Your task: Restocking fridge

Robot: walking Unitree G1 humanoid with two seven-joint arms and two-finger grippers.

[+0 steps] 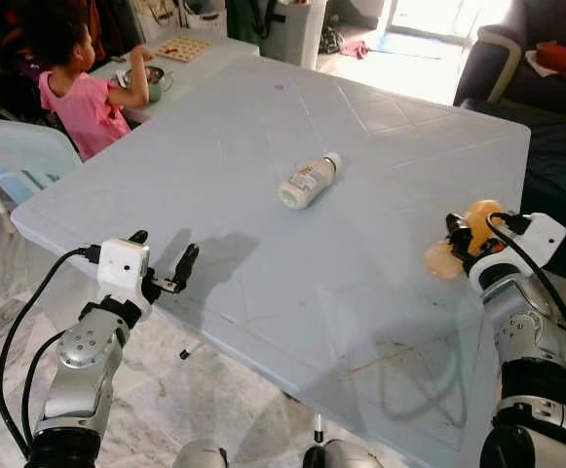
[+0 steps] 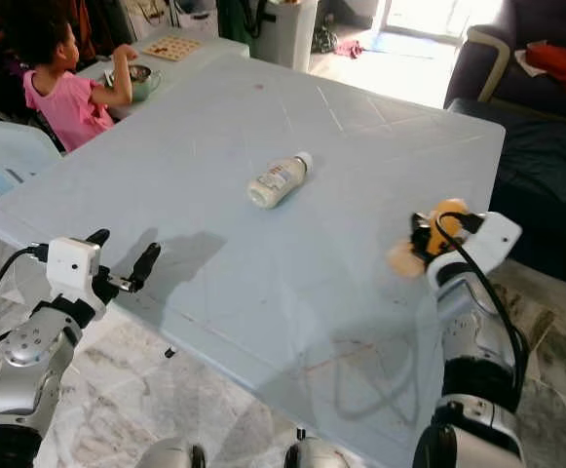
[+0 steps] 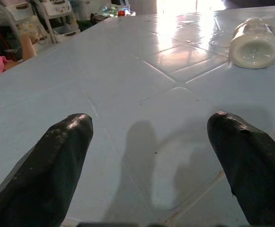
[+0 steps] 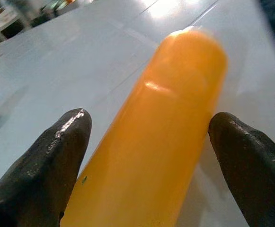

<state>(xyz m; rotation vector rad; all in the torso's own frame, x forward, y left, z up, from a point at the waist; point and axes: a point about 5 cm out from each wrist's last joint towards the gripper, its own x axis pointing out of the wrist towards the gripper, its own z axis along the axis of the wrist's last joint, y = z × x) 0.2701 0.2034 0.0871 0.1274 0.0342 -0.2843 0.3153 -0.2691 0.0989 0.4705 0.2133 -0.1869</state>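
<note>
Lower left of frame: left arm, silver w/ black cables, rises to the near edge of the table. Left gripper sits at that edge, just over the tabletop; fingers spread wide apart, nothing between them. Left wrist view shows bare tabletop between the two black fingers, w/ their shadow on it.

Lower right of frame: right arm, silver, cable looped over the wrist. Right gripper is at the right side of the table, approx. level w/ the tabletop. An orange bottle lies between its fingers. In the right wrist view the fingers meet the bottle, so grip contact: yes. In the head views the bottle projects from the gripper toward frame left, pale end outermost.

Centre of frame: milk bottle, pale body w/ label and white cap, lies on its side on the tabletop, cap pointing to upper right. Well apart from both grippers. Left wrist view shows its base facing the camera.

Upper left of frame: a person in a pink top sits at a second, smaller table w/ a bowl. Pale chair just beside.

Upper right of frame: dark sofa w/ a red item on it.
</note>
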